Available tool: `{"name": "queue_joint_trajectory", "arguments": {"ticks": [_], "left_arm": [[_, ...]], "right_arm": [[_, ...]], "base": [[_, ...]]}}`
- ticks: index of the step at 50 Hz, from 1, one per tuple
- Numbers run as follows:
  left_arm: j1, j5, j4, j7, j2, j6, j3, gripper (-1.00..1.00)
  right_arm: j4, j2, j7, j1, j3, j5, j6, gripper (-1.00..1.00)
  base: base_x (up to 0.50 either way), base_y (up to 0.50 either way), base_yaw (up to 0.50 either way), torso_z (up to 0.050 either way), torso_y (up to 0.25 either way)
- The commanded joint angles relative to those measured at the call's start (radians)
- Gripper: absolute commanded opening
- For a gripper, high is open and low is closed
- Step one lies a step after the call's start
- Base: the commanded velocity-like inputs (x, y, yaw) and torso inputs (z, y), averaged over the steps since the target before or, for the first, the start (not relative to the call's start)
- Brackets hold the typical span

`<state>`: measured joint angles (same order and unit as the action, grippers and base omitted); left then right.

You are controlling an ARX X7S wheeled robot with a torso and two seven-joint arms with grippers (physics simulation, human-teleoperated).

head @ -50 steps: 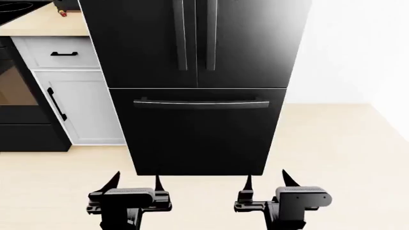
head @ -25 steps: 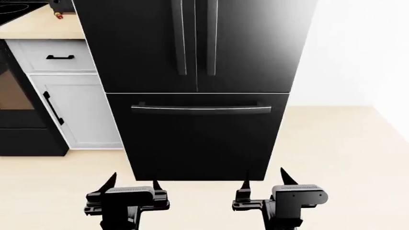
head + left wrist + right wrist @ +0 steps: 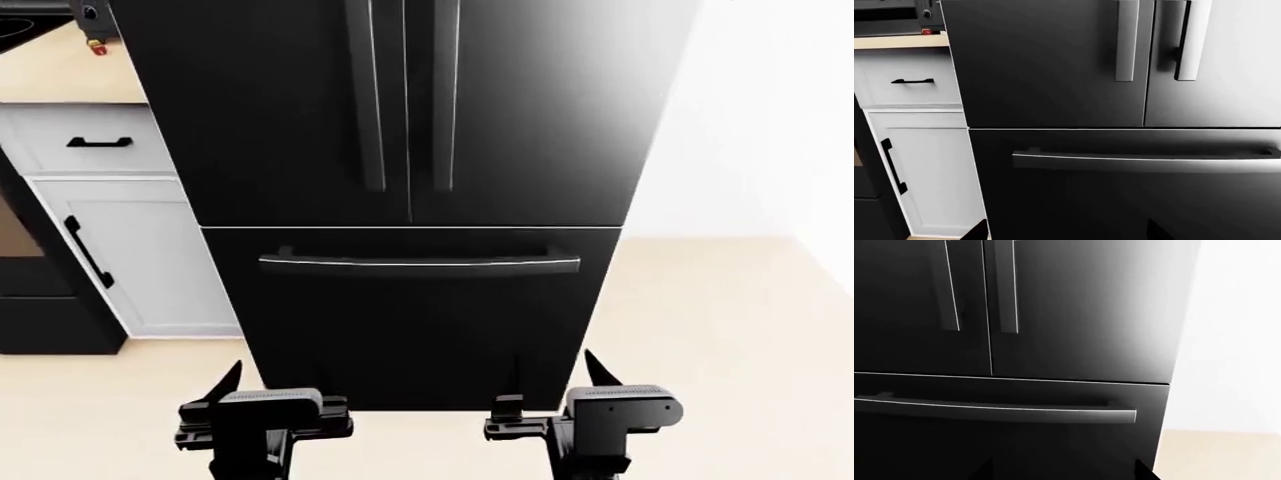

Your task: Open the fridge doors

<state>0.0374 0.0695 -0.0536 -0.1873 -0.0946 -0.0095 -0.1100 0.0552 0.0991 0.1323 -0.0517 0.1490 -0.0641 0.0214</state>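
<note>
We lose the fridge doors point(image 3: 400, 110) at the frame top; handle tops cut off, oven point(image 3: 34, 270) only partly in view.

A: Both arms low, side by side. Black two-fingered left gripper point(image 3: 280, 384) points forward, its thin dark fingers point(image 3: 227, 380) spread wide, nothing between them.

B: Black two-fingered right gripper point(image 3: 551, 376) matches it, level with the left one and well apart from it, jaws parted, empty.

A: Wrists straight, grey blocks just behind each claw. The wrist views catch only dark fingertip slivers.
</note>
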Motion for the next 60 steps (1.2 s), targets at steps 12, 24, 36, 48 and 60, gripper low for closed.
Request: {"name": "queue_joint_trajectory", "arguments": {"ticks": [12, 24, 36, 48, 60], "left_arm": [[-0.002, 0.021, 0.005, 0.01, -0.005, 0.01, -0.005, 1.0], [-0.003, 0.033, 0.004, -0.004, -0.015, 0.016, -0.018, 1.0], [-0.002, 0.044, 0.005, -0.015, -0.025, 0.017, -0.03, 1.0], [-0.001, 0.053, 0.004, -0.025, -0.033, 0.018, -0.04, 1.0], [0.001, 0.061, 0.0, -0.035, -0.04, 0.021, -0.05, 1.0]], "right_arm": [[-0.001, 0.004, -0.001, 0.003, 0.001, -0.017, 0.002, 1.0], [-0.011, 0.017, 0.011, 0.009, 0.014, -0.027, 0.002, 1.0], [-0.012, 0.026, 0.016, 0.009, 0.026, -0.041, 0.003, 1.0], [-0.015, 0.036, 0.025, 0.012, 0.037, -0.048, 0.006, 1.0], [-0.008, 0.042, 0.033, 0.005, 0.046, -0.056, 0.006, 1.0]], "base": [[0.31, 0.0, 0.0, 0.0, 0.0], [0.26, 0.0, 0.0, 0.0, 0.0], [0.26, 0.0, 0.0, 0.0, 0.0], [0.21, 0.0, 0.0, 0.0, 0.0], [0.2, 0.0, 0.0, 0.0, 0.001]]}}
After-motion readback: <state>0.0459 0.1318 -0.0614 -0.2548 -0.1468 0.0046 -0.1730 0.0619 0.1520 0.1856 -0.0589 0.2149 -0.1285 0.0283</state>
